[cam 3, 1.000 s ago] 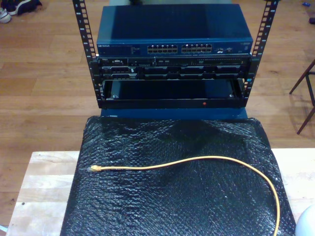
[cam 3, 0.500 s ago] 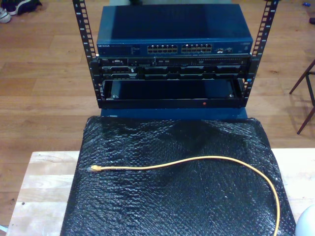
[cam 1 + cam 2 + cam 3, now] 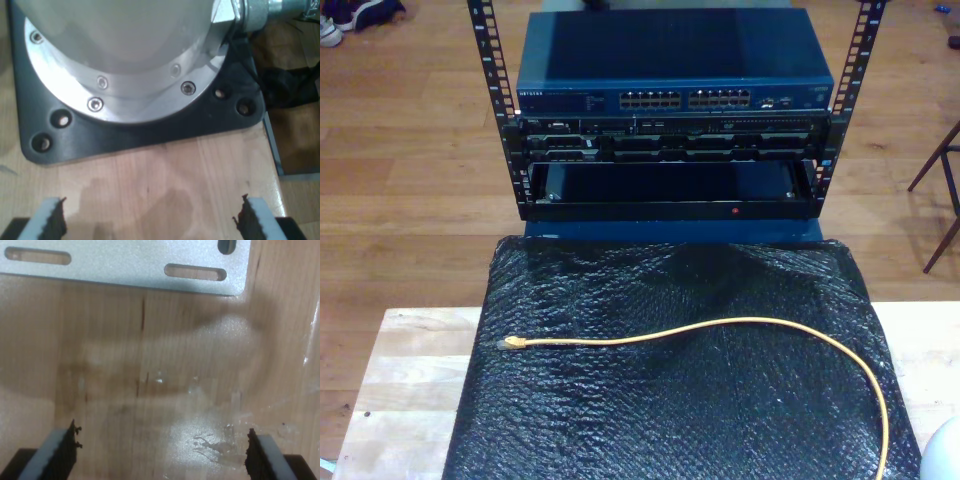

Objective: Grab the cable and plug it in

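Yellow-orange, the cable (image 3: 740, 325) lies loose on a sheet of black bubble wrap (image 3: 670, 420) that covers the middle of the wooden table (image 3: 405, 380) in the lower half of the exterior view. Its small plug (image 3: 510, 343) rests at the exterior view's left, near the sheet's edge; from there the cable runs toward the exterior view's right, arches up through the centre, then bends down and leaves the frame at the lower right. Nothing touches it.

In the upper half of that view stands a black rack (image 3: 665, 150) holding a blue network switch (image 3: 675, 70) with two blocks of ports (image 3: 685, 100) along its front, darker units beneath it.

My first gripper (image 3: 150, 220) hangs with its jaws spread wide and nothing between them, above bare pale wood just beside a black base plate (image 3: 150, 132) carrying a round metal flange (image 3: 125, 75).

My second gripper (image 3: 162, 455) is likewise spread and empty, over scuffed, shiny wood near a slotted metal bracket (image 3: 125, 265).
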